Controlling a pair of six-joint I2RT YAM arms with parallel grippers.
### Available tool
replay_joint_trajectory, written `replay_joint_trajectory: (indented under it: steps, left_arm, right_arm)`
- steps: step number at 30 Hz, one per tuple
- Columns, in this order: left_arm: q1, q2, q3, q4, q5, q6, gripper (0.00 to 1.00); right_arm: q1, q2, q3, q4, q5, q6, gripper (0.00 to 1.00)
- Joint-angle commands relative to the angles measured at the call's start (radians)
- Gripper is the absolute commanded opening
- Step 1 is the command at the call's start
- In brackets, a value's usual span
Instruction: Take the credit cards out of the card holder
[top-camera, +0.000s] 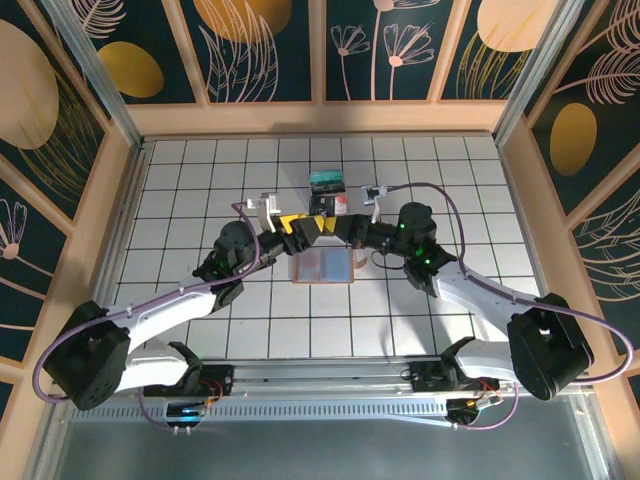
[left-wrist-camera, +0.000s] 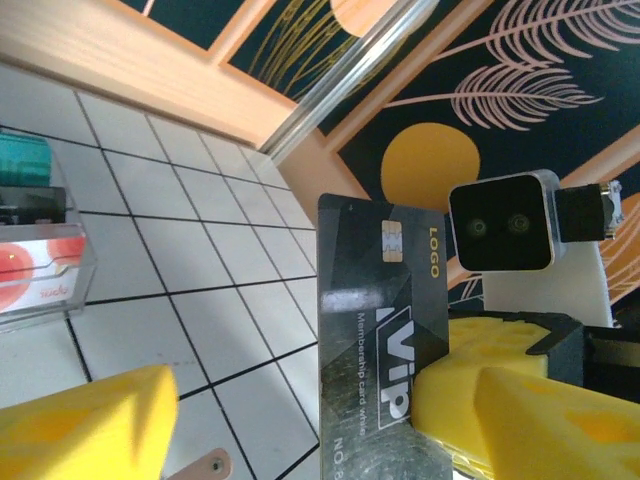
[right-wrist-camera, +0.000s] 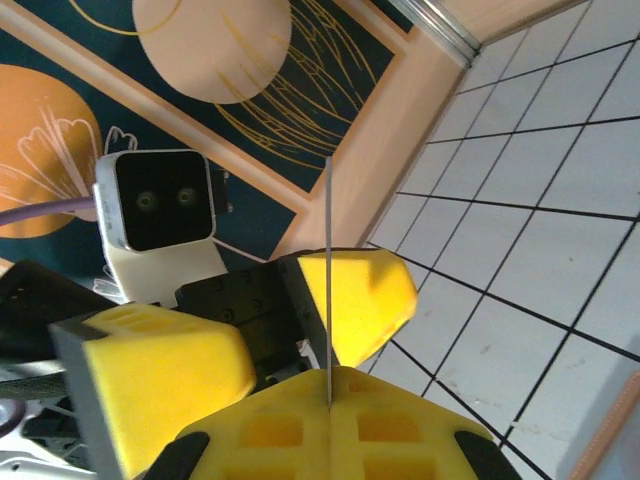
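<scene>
Black VIP card (left-wrist-camera: 380, 330), upright at frame centre, sits clamped in right gripper (right-wrist-camera: 328, 400); left gripper (left-wrist-camera: 325, 425) jaws stand apart astride it; close squarely on both faces.

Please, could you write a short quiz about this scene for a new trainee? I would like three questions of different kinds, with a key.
1. True or false: the right gripper is shut on the dark VIP card.
2. Where is the card holder? A) lying open on the table B) folded and held in the air C) standing against the back wall
3. Fill in: the jaws of the left gripper stand ___, one finger on each side of the card.
Key: 1 true; 2 A; 3 open.
</scene>
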Motion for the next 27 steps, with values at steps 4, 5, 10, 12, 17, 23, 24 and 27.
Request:
replay_joint_trajectory:
  steps: [4,5,10,12,17,23,24,27]
  left_arm:
    - [0.009,0.029,0.023,0.165,0.104,-0.032,0.64]
    - [0.009,0.034,0.024,0.172,0.111,-0.033,0.6]
    - [0.01,0.042,0.026,0.189,0.125,-0.04,0.39]
    - [0.01,0.042,0.026,0.194,0.126,-0.04,0.31]
    - [0.012,0.033,0.029,0.171,0.121,-0.02,0.08]
    - [0.018,0.001,0.079,0.013,0.1,0.096,0.0]
    - [0.021,-0.006,0.096,-0.031,0.1,0.131,0.0]
    - [0.025,-0.025,0.154,-0.197,0.075,0.272,0.0]
  right_arm:
    - [-0.001,-0.01,-0.016,0.095,-0.05,0.026,0.0]
    - [0.001,-0.008,-0.016,0.101,-0.052,0.028,0.0]
    - [0.005,-0.002,-0.016,0.12,-0.061,0.034,0.01]
    - [0.007,0.001,-0.015,0.12,-0.063,0.034,0.01]
    - [0.008,0.011,-0.01,0.109,-0.061,0.031,0.05]
    - [0.007,-0.009,0.013,0.002,-0.009,-0.014,0.2]
    - [0.005,-0.017,0.018,-0.025,0.008,-0.026,0.24]
    - [0.002,-0.05,0.034,-0.127,0.07,-0.072,0.35]
